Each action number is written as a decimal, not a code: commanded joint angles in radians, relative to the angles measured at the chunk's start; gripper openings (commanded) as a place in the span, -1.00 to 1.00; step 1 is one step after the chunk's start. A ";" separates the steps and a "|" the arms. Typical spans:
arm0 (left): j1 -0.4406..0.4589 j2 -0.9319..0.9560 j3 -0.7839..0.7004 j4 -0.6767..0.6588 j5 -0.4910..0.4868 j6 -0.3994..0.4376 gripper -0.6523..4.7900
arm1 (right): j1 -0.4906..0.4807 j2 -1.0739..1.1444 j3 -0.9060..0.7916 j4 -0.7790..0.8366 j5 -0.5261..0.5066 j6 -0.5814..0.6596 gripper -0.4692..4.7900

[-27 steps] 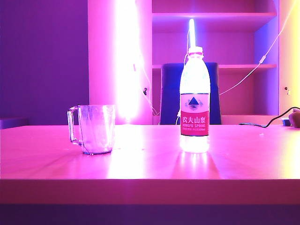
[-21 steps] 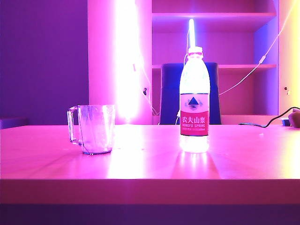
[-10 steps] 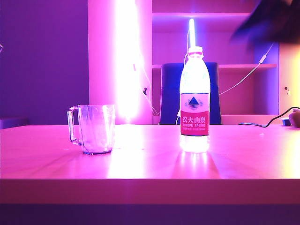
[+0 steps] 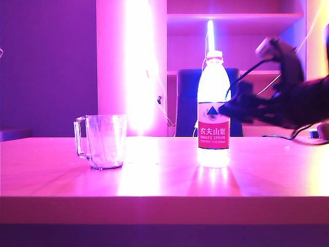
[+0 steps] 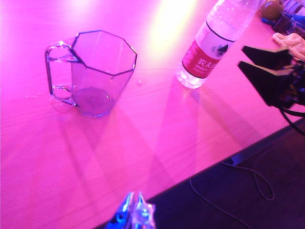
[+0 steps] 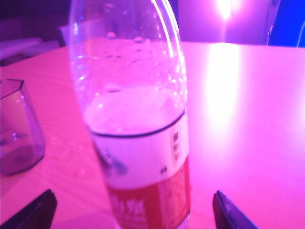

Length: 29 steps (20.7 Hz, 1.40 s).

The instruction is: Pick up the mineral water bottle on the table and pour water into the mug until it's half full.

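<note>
The mineral water bottle (image 4: 213, 110) stands upright on the table (image 4: 164, 180), right of centre, with its white cap on and a red label. In the right wrist view the water (image 6: 133, 112) reaches just above the label. The clear mug (image 4: 104, 141) stands to its left, handle pointing left, and looks empty. My right gripper (image 4: 229, 109) comes in from the right at label height. It is open, with one finger on each side of the bottle (image 6: 138, 143) and touching neither side. My left gripper (image 5: 133, 214) hangs shut over the table's front edge, away from the mug (image 5: 97, 71).
A dark chair (image 4: 185, 103) and shelves stand behind the table, beside a bright light strip (image 4: 139, 67). A cable (image 4: 288, 136) and small objects (image 5: 286, 19) lie at the table's far right. More cables (image 5: 238, 191) trail on the floor below the table edge.
My right arm has swung down from the upper right to the bottle's label height, and its jaws have opened wide. Bottle and mug have not moved.
</note>
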 commanded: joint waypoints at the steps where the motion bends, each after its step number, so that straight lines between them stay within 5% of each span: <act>1: 0.000 -0.002 0.001 0.012 0.005 0.008 -0.78 | 0.014 0.094 0.078 0.047 -0.006 0.000 1.00; 8: 0.001 -0.001 0.001 0.012 0.005 0.008 -0.78 | 0.053 0.196 0.253 -0.039 0.002 0.000 1.00; 10: 0.001 -0.001 0.001 0.012 0.005 0.008 -0.78 | 0.055 0.211 0.294 -0.108 -0.002 0.000 0.64; 13: 0.001 -0.002 0.001 0.013 0.005 0.008 -0.78 | 0.057 0.234 0.342 -0.129 -0.003 0.000 0.64; 16: 0.001 -0.001 0.001 0.012 0.005 0.008 -0.78 | 0.060 0.233 0.388 -0.190 -0.045 0.000 0.09; 19: 0.001 -0.002 0.001 0.012 0.005 0.008 -0.78 | 0.061 0.203 0.435 -0.276 -0.051 -0.013 0.08; 22: 0.001 -0.001 0.001 0.012 0.005 0.008 -0.78 | 0.089 0.109 0.525 -0.583 0.012 -0.224 0.09; 25: 0.001 -0.001 0.001 0.012 0.005 0.008 -0.78 | 0.169 0.061 0.698 -0.967 0.188 -0.541 0.09; 29: 0.001 -0.002 0.001 0.011 0.005 0.008 -0.78 | 0.252 0.093 0.842 -1.180 0.418 -0.758 0.09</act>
